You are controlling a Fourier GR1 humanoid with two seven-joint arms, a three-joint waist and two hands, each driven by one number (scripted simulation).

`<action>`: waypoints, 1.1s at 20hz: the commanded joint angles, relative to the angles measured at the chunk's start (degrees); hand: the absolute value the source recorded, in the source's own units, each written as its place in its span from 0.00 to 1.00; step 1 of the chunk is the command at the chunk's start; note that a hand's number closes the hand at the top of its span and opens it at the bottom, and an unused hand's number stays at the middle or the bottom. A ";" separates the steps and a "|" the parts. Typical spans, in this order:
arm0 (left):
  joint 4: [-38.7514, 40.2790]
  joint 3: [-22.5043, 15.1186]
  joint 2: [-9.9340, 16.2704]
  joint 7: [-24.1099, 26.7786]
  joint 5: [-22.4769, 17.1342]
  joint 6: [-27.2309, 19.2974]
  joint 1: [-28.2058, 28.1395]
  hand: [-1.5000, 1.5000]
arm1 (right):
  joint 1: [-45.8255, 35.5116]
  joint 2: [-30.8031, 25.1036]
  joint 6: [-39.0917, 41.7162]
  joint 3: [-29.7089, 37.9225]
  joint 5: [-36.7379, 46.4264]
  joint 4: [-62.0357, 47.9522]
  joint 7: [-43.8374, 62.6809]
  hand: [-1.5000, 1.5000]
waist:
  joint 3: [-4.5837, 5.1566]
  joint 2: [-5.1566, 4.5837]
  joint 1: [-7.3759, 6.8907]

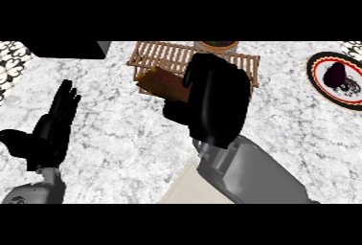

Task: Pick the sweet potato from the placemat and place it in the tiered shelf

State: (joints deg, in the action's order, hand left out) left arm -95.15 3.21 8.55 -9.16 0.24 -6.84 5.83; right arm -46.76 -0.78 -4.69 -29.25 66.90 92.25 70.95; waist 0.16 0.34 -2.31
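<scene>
Right hand [216, 103] filled the middle of the view, fingers curled round the sweet potato [164, 83] and holding it over the slatted tiered shelf [166, 53] at twelve o'clock. At nine o'clock the left hand [53, 127] rested open with its fingers up. Under both lay the speckled tabletop [120, 143]. A pale placemat [189, 189] showed at six o'clock beneath the right forearm. At three o'clock sat a patterned plate [338, 79], with a small bowl [217, 45] behind the shelf.
</scene>
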 commanded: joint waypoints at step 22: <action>-1.81 0.92 0.24 -0.97 -0.43 0.35 -0.36 0.50 | -7.94 0.76 -28.02 10.15 -1.17 -33.01 -1.55 1.00 | -0.17 -0.68 0.02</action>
State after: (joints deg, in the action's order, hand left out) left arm -94.75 2.90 7.61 -8.71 1.34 -7.62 6.39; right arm -55.75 -0.49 -22.93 -19.79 66.11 63.15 63.22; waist 0.04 -0.44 -2.28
